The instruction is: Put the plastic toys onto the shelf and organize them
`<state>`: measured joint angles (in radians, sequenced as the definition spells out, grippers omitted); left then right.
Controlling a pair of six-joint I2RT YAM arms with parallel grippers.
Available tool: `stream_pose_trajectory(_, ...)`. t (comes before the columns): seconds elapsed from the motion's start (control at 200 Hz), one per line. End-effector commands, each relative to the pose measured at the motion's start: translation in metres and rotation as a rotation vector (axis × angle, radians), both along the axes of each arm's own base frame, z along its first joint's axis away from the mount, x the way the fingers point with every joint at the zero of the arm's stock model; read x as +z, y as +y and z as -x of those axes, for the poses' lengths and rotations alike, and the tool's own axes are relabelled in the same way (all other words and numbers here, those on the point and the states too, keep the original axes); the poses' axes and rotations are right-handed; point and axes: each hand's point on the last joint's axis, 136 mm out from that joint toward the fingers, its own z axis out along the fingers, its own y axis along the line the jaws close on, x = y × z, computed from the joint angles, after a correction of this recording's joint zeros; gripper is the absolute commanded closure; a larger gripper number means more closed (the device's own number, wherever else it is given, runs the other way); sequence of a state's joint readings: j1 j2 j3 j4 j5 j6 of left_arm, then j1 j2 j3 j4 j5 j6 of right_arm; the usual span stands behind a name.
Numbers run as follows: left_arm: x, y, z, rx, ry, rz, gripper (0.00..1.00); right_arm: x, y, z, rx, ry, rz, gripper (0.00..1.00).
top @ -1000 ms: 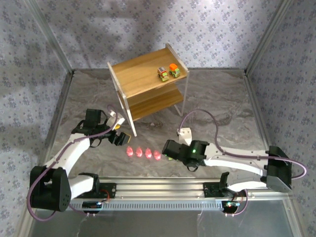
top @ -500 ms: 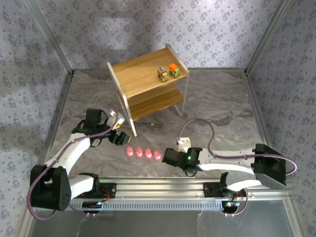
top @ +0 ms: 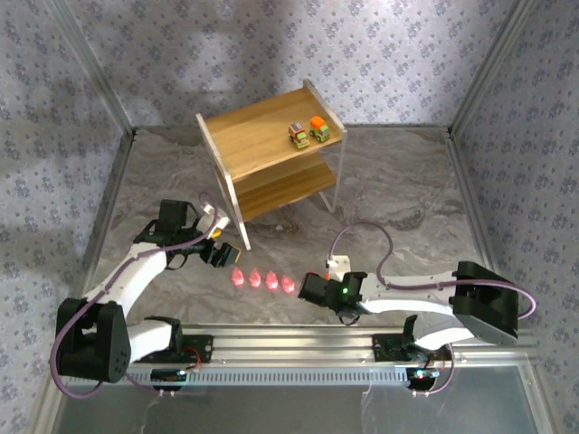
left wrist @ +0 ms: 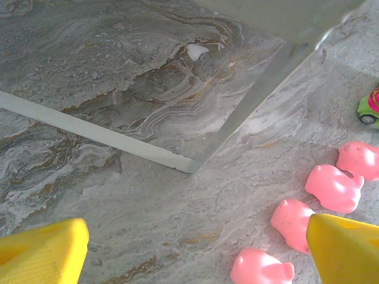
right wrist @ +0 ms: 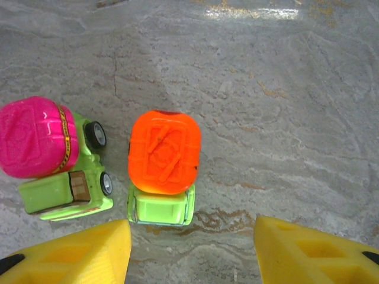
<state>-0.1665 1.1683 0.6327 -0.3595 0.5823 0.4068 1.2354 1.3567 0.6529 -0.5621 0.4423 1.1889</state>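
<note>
Task part done: two cars [top: 298, 134] stand on the shelf [top: 253, 140] top. Four pink figures [top: 262, 279], an orange-topped car [right wrist: 163, 165] and a pink-topped car [right wrist: 41, 148] lie on the tabletop [top: 407, 181]. The left gripper [left wrist: 195, 254] has jaws wide and the right gripper jaws part open, both empty, the right over the orange-topped car.

Two cars [top: 298, 135] atop wooden shelf [top: 253, 143]

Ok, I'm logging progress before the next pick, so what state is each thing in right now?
Shelf: upright, top tier partly filled.
Shelved cars: two, side by side on the top tier.
Pink figures: four in a row on the table, unshelved.
Orange-topped car: on the table, ungripped.
Pink-topped car: beside it, ungripped.
Left gripper: open, empty.
Right gripper: open, empty, near the orange-topped car.
</note>
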Motion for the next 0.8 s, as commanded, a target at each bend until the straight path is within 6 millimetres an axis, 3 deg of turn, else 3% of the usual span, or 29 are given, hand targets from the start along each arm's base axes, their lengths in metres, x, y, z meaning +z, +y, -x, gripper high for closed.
stream_pose_trajectory(0.0,0.001,-0.004,-0.002,-0.008,-0.003,0.011,0.05,-0.002,0.001,-0.001,-0.001,0.005,-0.009,0.41)
stream_pose_trajectory(0.145,0.000,-0.004,-0.002,-0.008,0.001,0.010,0.05,-0.004,0.007,-0.002,0.006,0.010,-0.016,0.41)
stream_pose_trajectory(0.794,-0.004,-0.003,-0.002,-0.007,0.012,0.003,0.05,-0.018,-0.006,-0.009,0.000,0.043,0.050,0.41)
